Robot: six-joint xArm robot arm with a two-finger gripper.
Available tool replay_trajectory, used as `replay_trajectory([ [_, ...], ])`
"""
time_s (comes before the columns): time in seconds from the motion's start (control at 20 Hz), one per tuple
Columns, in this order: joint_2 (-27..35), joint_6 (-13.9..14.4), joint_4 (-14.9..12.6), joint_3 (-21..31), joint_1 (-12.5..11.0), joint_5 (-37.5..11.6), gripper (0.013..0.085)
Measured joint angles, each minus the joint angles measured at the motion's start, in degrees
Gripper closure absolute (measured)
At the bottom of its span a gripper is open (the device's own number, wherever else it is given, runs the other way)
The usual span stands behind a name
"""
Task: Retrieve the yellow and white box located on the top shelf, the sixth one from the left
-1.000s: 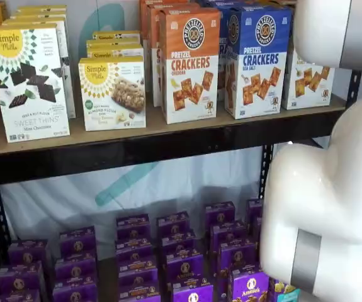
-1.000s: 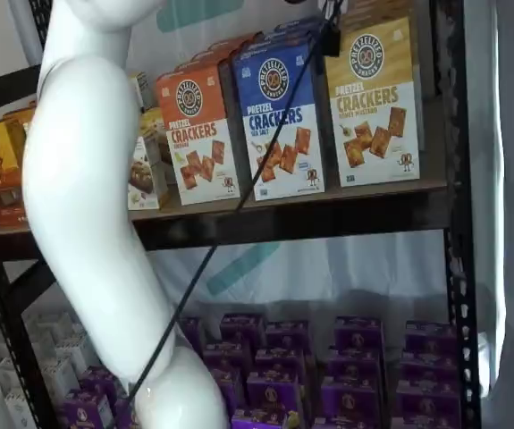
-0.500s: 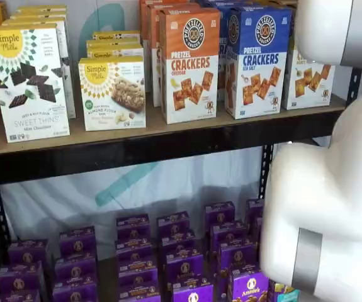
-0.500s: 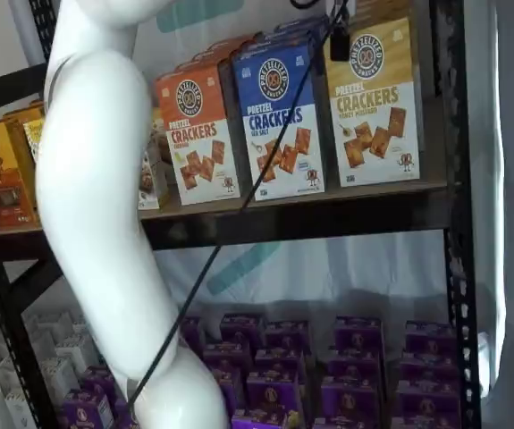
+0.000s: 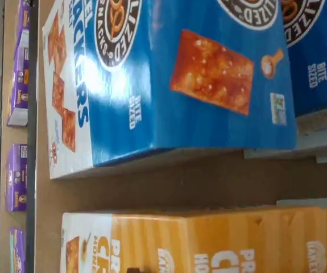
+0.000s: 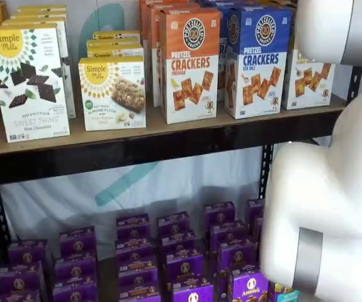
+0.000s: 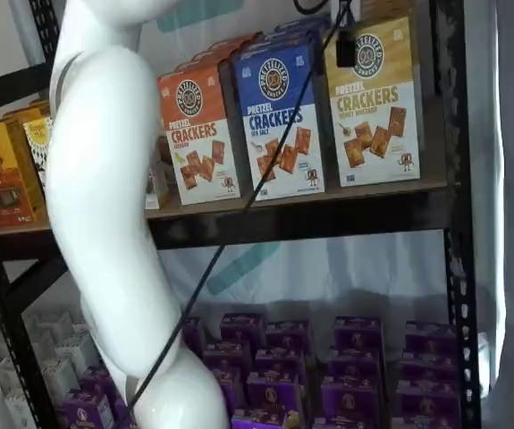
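The yellow and white box (image 7: 377, 116) stands upright at the right end of the top shelf (image 7: 310, 219), beside a blue-topped cracker box (image 7: 279, 116). In a shelf view the white arm covers its upper part, leaving its white lower half (image 6: 308, 78) in sight. The wrist view looks onto the yellow box (image 5: 208, 239) and the blue one (image 5: 169, 85), with bare shelf board between them. Of my gripper (image 7: 346, 46) only one black finger shows, hanging with its cable in front of the yellow box's upper left corner. No gap between fingers can be seen. The box rests on the board.
An orange-topped cracker box (image 6: 190, 63) stands left of the blue one, with Simple Mills boxes (image 6: 29, 82) further left. Purple boxes (image 6: 181, 251) fill the lower shelf. A black perforated upright (image 7: 449, 179) runs just right of the yellow box. The white arm (image 6: 332, 207) fills the right side.
The black finger and its cable have shifted right and slightly down, from over the blue box's corner to the yellow box's corner. The arm has leaned right. No box has moved.
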Motion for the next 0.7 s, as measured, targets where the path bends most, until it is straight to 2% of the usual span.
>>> replay_trajectory([
  [0.3,1.4,0.6,-1.0,-2.1,0.3,1.7,0.013],
  [0.7,2.9,0.9,-5.5,-5.3,1.4,4.5,0.013],
])
